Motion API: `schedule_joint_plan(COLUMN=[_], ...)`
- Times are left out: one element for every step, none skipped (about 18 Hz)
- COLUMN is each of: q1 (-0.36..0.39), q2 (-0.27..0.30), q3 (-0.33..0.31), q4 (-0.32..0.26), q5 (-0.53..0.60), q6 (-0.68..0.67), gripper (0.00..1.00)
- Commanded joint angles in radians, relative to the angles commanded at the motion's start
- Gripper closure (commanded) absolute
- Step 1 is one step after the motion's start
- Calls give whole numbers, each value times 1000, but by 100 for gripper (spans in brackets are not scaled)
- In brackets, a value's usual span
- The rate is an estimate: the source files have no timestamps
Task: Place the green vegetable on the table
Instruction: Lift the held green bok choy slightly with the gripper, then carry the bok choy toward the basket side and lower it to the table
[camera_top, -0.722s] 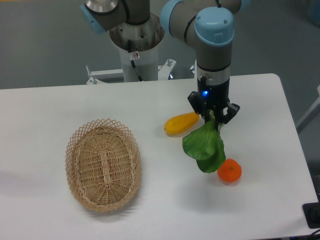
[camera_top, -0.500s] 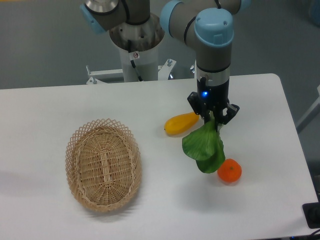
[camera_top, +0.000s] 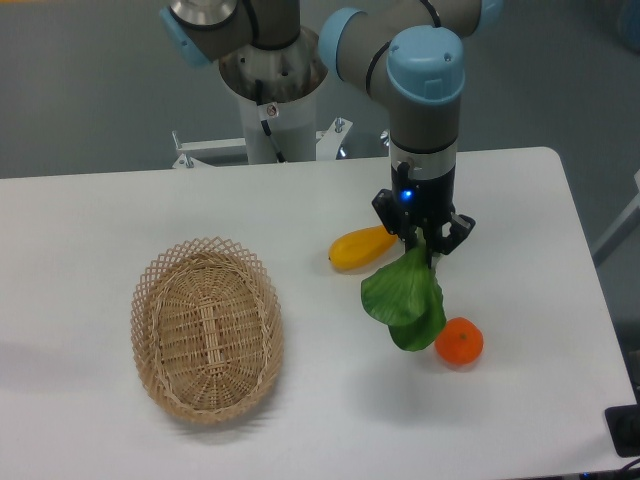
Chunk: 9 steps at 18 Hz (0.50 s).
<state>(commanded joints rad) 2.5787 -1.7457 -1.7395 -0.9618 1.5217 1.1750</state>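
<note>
The green vegetable (camera_top: 404, 297) hangs with its broad dark leaves down, held by its stalk end in my gripper (camera_top: 423, 243). The gripper is shut on it, pointing down above the white table (camera_top: 330, 400). The leaves hang just above the table, between the yellow squash-like fruit (camera_top: 362, 246) and the orange (camera_top: 459, 341). The pale stalk is mostly hidden between the fingers.
An oval woven wicker basket (camera_top: 205, 328) sits on the left half of the table. The arm's base column (camera_top: 272, 100) stands behind the table's far edge. The table's right edge runs well away from the orange.
The gripper with the green vegetable has barely moved. Nothing else has moved.
</note>
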Motion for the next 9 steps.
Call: schedule_joint_plan(q1=[-6, -8, -14, -23, -28, -35, -44, -51, -60], q2=[-2, -6, -14, -21, -29, -40, -55, -70, -87], q3=[-3, -3, -2, -2, -3, -5, -3, -2, -3], q4=[0, 3, 8, 11, 20, 34, 47, 64, 84], q5=[2, 2, 2, 2, 2, 2, 2, 2, 3], q6=[-12, -32, -50, -66, -81, -97, -109, -120, -135], gripper=[64, 64, 64, 64, 64, 64, 64, 64, 64])
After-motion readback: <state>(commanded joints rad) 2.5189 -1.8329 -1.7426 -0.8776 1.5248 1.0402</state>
